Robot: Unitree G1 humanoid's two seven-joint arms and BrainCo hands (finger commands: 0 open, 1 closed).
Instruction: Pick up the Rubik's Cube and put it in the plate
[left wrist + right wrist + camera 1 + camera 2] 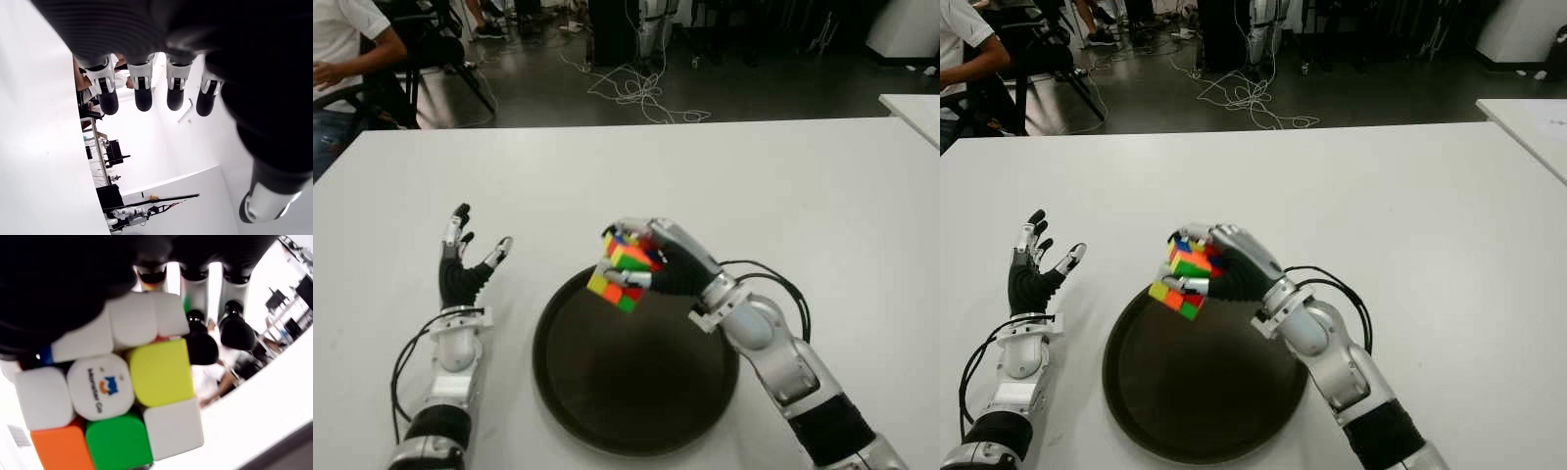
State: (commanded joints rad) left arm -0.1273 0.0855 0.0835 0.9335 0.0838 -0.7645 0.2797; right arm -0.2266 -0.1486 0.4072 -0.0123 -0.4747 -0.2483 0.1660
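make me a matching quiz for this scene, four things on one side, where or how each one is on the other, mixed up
Things:
1. Rubik's Cube
2. plate
3. left hand
4. right hand

States:
A. fingers spread, holding nothing, left of the plate
B. dark, round, bare, on the white table
C. held above the plate's far rim
D. closed around the cube

Pairs: 1-C, 2-B, 3-A, 4-D

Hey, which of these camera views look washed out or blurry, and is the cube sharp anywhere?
Left wrist view: the table is blown out white. Right wrist view: the Rubik's Cube is sharp up close in the right hand, the background overexposed. Eye views: evenly lit; the cube looks slightly soft above the plate.
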